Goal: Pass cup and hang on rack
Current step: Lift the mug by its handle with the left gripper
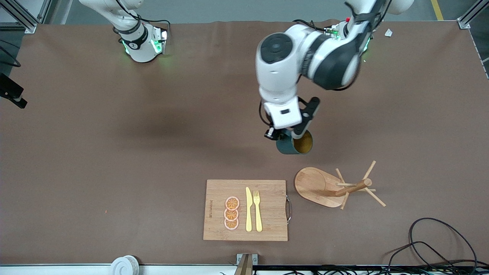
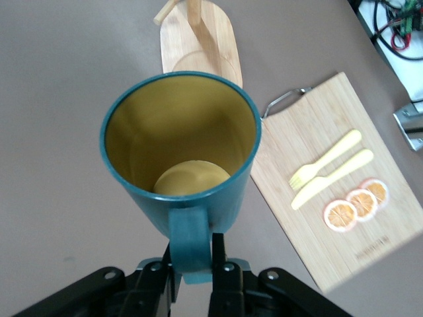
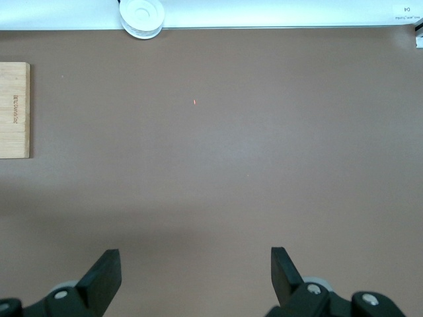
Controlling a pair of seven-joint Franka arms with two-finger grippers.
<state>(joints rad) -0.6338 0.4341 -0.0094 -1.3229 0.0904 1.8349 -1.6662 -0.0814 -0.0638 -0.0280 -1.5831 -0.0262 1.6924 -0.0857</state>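
Observation:
My left gripper (image 1: pixel 284 135) is shut on the handle of the dark teal cup (image 1: pixel 300 144) and holds it in the air over bare table close to the rack. The cup is tilted, so its mustard-yellow inside shows. In the left wrist view the handle sits between the fingers of the left gripper (image 2: pixel 192 249), under the cup (image 2: pixel 178 152). The wooden rack (image 1: pixel 317 187) stands on its oval base with angled pegs on its post; it also shows in the left wrist view (image 2: pixel 198 39). My right gripper (image 3: pixel 195 261) is open and empty over bare table; it is mostly out of the front view.
A wooden cutting board (image 1: pixel 217 210) with a yellow knife, a yellow fork and three orange slices lies beside the rack, toward the right arm's end. Black cables (image 1: pixel 439 244) lie at the table's front corner. A white roll (image 1: pixel 124 265) sits at the front edge.

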